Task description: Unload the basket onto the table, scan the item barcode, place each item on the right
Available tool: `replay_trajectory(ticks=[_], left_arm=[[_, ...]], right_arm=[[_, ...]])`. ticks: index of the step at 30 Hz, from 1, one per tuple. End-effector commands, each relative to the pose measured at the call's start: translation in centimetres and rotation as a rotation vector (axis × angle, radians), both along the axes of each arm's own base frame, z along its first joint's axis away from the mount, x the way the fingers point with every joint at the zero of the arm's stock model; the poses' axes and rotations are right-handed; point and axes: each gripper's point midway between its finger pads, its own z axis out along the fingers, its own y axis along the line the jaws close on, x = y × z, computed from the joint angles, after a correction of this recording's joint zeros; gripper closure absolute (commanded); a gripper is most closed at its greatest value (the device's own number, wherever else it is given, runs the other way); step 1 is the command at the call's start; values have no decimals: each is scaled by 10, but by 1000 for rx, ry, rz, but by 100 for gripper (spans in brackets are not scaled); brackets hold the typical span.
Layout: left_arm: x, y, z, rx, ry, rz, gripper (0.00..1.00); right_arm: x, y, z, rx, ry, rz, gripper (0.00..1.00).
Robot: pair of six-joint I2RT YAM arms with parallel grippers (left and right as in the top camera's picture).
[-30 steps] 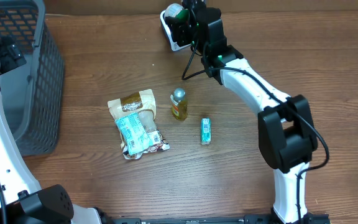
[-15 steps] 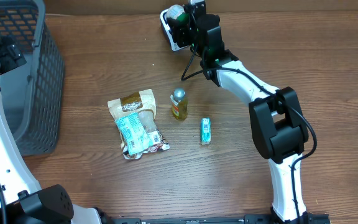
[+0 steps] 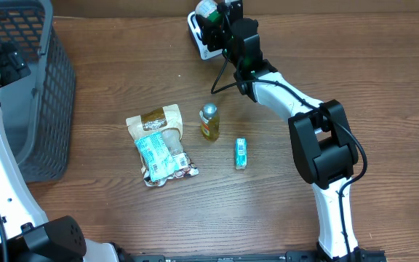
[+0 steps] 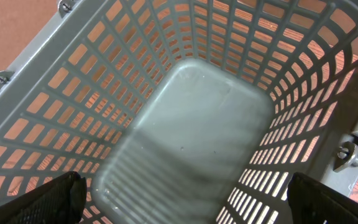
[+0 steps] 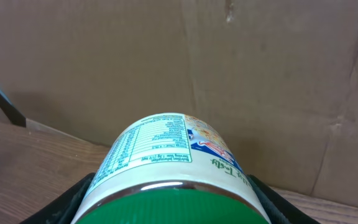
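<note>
My right end effector [image 3: 213, 20] clamps a can [image 5: 166, 168] at the surface's [image 3: 384, 109] far edge; left end effector [image 4: 188, 202] gapes wide above the basket [image 4: 55, 93].

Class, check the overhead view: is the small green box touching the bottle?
No, the green box lies apart from the bottle, with a plain gap between them.

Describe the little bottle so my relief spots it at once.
Start from the grey basket on the left and move right past the snack bag. The bottle stands just beyond it: amber contents, silver cap, upright where the bag and teal packet lie flat.
</note>
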Motion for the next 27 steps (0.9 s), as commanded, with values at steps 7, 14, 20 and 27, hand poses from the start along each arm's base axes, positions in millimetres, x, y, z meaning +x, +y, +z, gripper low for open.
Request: replay_trajectory(ticks=[7, 14, 20, 27], left_arm=[[2, -2, 6, 12, -9, -21, 1], [2, -2, 6, 12, -9, -21, 0], [2, -2, 6, 11, -8, -21, 1], [2, -2, 6, 11, -7, -20, 1]], right_arm=[[10, -6, 5, 25, -53, -24, 95], [12, -5, -11, 23, -50, -25, 96], [14, -4, -12, 37, -76, -18, 96], [19, -8, -44, 106, -6, -38, 96]])
